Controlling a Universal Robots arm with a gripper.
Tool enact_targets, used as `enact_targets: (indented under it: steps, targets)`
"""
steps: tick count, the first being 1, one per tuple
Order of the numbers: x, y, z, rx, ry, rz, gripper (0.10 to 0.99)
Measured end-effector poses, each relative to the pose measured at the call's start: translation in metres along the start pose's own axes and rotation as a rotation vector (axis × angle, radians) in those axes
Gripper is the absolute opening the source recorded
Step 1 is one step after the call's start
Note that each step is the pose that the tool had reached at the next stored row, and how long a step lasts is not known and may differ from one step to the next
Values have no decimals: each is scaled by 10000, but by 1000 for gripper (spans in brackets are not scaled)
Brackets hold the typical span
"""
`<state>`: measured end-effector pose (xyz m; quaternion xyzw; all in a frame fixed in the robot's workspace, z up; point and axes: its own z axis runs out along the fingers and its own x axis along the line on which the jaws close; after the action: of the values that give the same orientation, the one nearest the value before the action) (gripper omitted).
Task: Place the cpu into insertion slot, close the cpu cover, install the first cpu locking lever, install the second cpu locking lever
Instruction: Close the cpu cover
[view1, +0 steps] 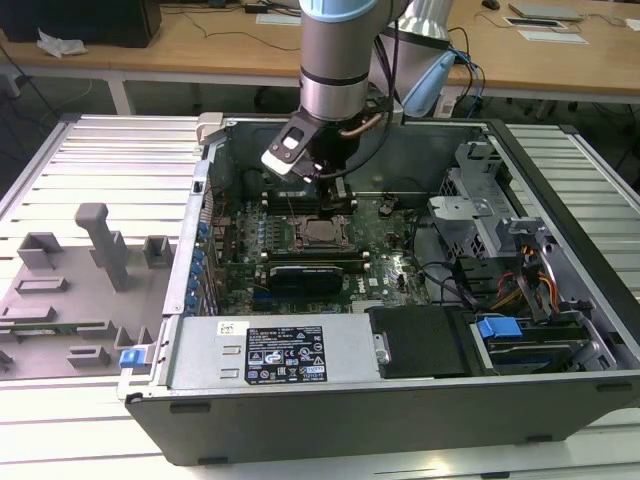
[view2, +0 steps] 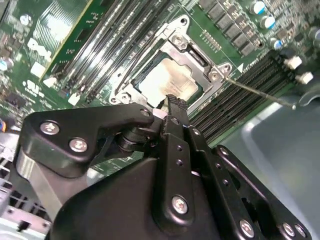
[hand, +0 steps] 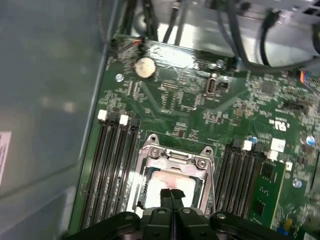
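CPU (hand: 161, 179) sits in insertion slot (view2: 118, 84), fingers shut right above it.
Silver-grey top shows thru the cut-out of the cpu cover (hand: 172, 158), which lies flat on the socket w/ the chip under it. Gripper (hand: 171, 193) has both fingertips (view2: 176, 105) pressed together, nothing between them; in both wrist views they overlap the chip's top near one edge, and contact can't be told. Exterior view puts the gripper (view1: 337, 196) over the socket, approx. mid-board. A thin metal rod (view2: 260, 93) runs out from one socket corner across the memory slots (hand: 112, 165), which flank the socket on both sides. Green board (hand: 165, 97) carries a coin cell (hand: 145, 67) well apart from the socket. All inside an open PC case (view1: 300, 425); arm (view1: 338, 60) comes down from above.
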<state>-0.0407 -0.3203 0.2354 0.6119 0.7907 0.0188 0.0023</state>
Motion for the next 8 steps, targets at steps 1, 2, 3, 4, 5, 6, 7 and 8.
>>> enact_targets:
  steps: [1,2,3,4,5,6,7,8]
  targets:
    - [0,0,0,7,3,-289,106]
    - [0,0,0,12,5,-464,106]
    - [0,0,0,16,9,-659,106]
    - [0,0,1,21,12,-861,106]
    - [0,0,1,25,15,-1046,106]
    - [0,0,1,33,22,-1385,106]
    - [0,0,1,40,27,-1684,106]
    - [0,0,1,44,31,-1880,106]
